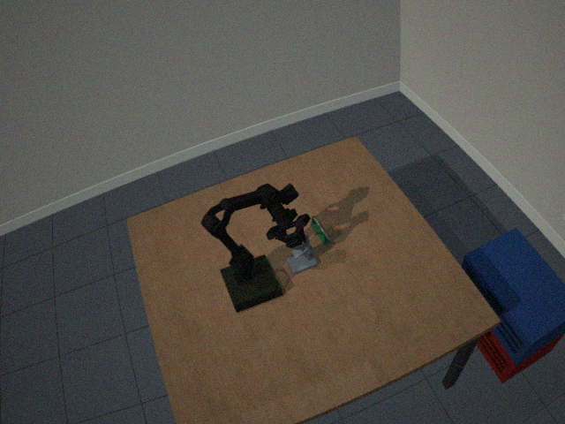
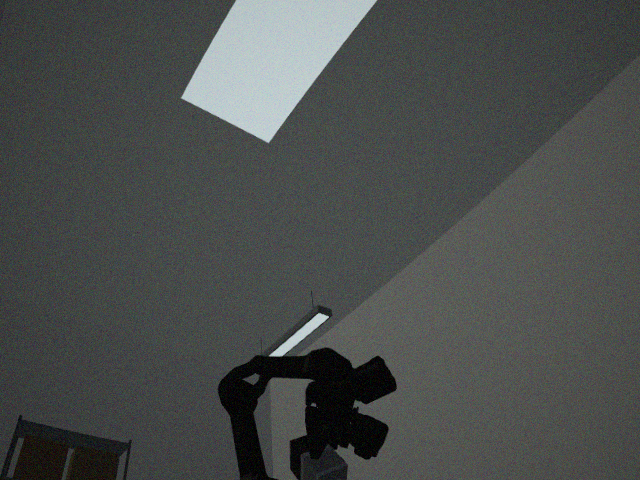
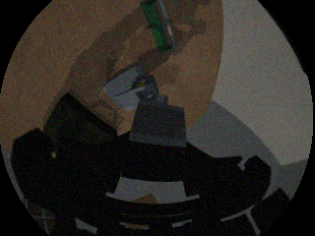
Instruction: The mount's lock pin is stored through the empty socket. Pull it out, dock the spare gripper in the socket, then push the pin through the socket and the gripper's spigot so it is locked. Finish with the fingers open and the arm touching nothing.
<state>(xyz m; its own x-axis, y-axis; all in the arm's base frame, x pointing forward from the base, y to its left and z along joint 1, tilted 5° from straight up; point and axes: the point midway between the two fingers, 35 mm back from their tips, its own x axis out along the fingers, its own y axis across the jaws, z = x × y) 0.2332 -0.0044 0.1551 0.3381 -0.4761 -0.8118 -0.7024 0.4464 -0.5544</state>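
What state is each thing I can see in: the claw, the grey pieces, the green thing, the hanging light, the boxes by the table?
Claw: closed on the grey block.
Grey block: gripped, held up.
Grey mount: on the table; socket too dim to judge.
Green piece: on the table, beside the mount.
Hanging light: on.
Blue box: above the red one.
Red box: underneath.

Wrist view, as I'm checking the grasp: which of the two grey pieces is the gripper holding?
The darker block, in the gripper; the paler mount stands on the table.
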